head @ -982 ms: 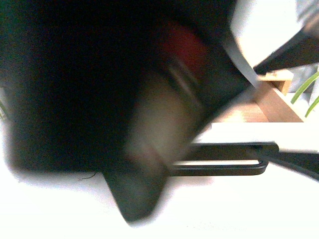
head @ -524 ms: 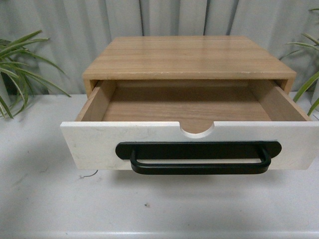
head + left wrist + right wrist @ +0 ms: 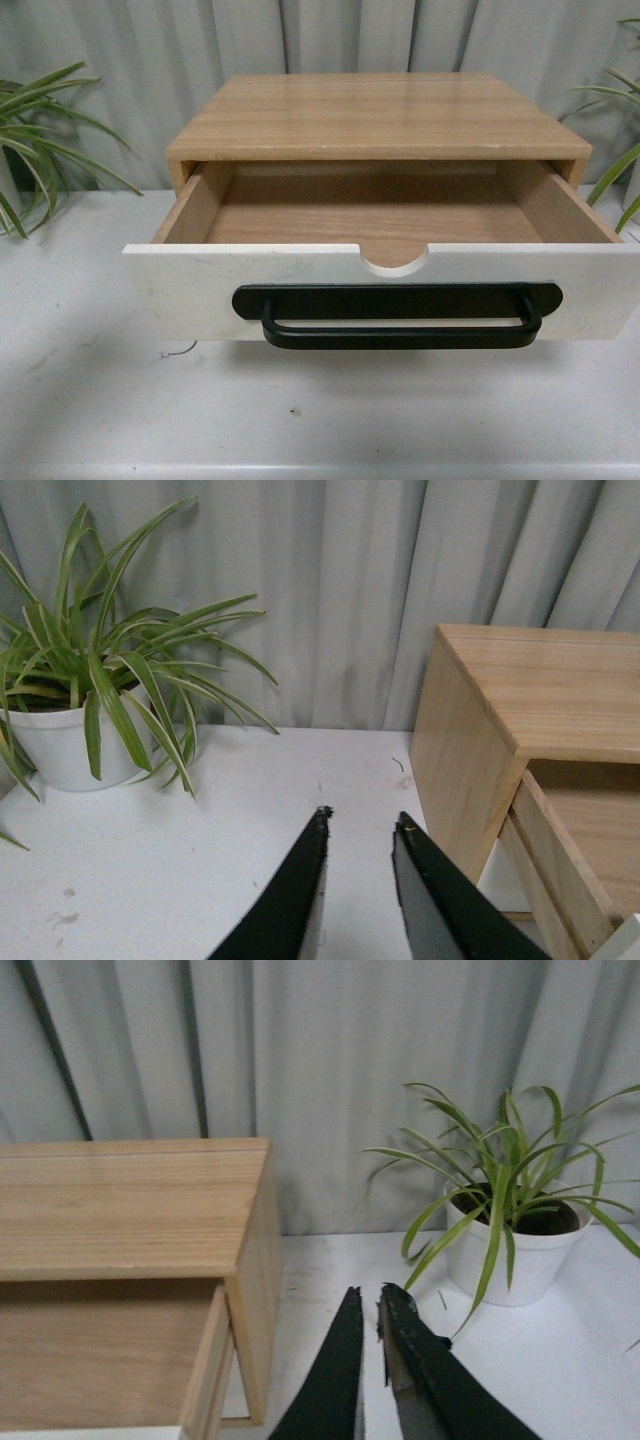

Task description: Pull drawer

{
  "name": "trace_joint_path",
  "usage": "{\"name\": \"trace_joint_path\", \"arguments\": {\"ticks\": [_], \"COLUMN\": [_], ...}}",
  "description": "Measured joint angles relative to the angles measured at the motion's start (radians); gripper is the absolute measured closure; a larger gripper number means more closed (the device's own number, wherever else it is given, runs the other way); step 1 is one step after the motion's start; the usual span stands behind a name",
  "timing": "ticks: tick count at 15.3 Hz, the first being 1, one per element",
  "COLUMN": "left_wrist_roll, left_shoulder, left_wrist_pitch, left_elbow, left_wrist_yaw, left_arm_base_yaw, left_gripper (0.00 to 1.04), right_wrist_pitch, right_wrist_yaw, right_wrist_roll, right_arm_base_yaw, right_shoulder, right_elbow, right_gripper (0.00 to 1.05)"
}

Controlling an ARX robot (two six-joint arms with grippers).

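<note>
The drawer (image 3: pixel 385 290) stands well out of its wooden cabinet (image 3: pixel 375 115), its white front facing the robot and its bare wooden floor open to view, with nothing inside it. A half-round notch (image 3: pixel 393 262) is cut into the top edge of the front, and below it a wide black bar handle (image 3: pixel 397 318) runs across most of the width. Judged from how far out it sits, the pull looks done or nearly so.

The drawer is probably light and stiff, a thin-walled wooden box that should slide straight as long as the force is even. The bar handle is the natural place to take hold, near its middle so the drawer does not twist in its runners; the painted front is smooth and gives little grip. The cabinet itself seems light enough to slide on the tabletop (image 3: pixel 90 400) under a hard tug.

Neither arm shows in the front view. The left pincer (image 3: pixel 360 825) hangs beside the cabinet's left side, slightly apart and holding nothing, with a potted plant (image 3: pixel 85 710) beyond it. The right pincer (image 3: pixel 368 1305) sits off the right side, nearly together and empty, near another potted plant (image 3: pixel 515 1220). Grey curtains (image 3: pixel 150 60) close the background.
</note>
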Motion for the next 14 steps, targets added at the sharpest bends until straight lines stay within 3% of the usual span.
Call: {"name": "trace_joint_path", "arguments": {"ticks": [1, 2, 3, 4, 7, 13, 14], "left_wrist_roll": [0.0, 0.003, 0.003, 0.003, 0.003, 0.005, 0.005], "left_shoulder": [-0.035, -0.071, -0.108, -0.142, -0.233, -0.424, -0.457], "left_wrist_pitch": [-0.005, -0.016, -0.035, -0.05, -0.099, -0.214, -0.242], "left_elbow": [-0.02, -0.044, -0.071, -0.091, -0.13, -0.201, -0.201], "left_wrist_yaw": [-0.019, -0.038, -0.053, -0.064, -0.165, -0.173, -0.174], "left_arm_base_yaw": [-0.016, -0.037, -0.053, -0.068, -0.171, -0.17, -0.17], "left_gripper": [0.94, 1.03, 1.03, 1.03, 1.03, 1.03, 1.03], "right_wrist_pitch": [0.0, -0.008, -0.013, -0.015, -0.048, -0.177, -0.141], "right_wrist_yaw": [0.003, 0.029, 0.095, 0.092, 0.098, 0.1, 0.1], "right_wrist_roll": [-0.002, 0.001, 0.003, 0.003, 0.004, 0.004, 0.004], "right_arm_base_yaw": [0.012, 0.031, 0.088, 0.108, 0.101, 0.101, 0.101], "right_shoulder": [-0.022, -0.05, -0.086, -0.121, -0.195, -0.404, -0.415], "right_elbow": [-0.026, -0.077, -0.109, -0.128, -0.176, -0.251, -0.27], "right_gripper": [1.04, 1.03, 1.03, 1.03, 1.03, 1.03, 1.03]}}
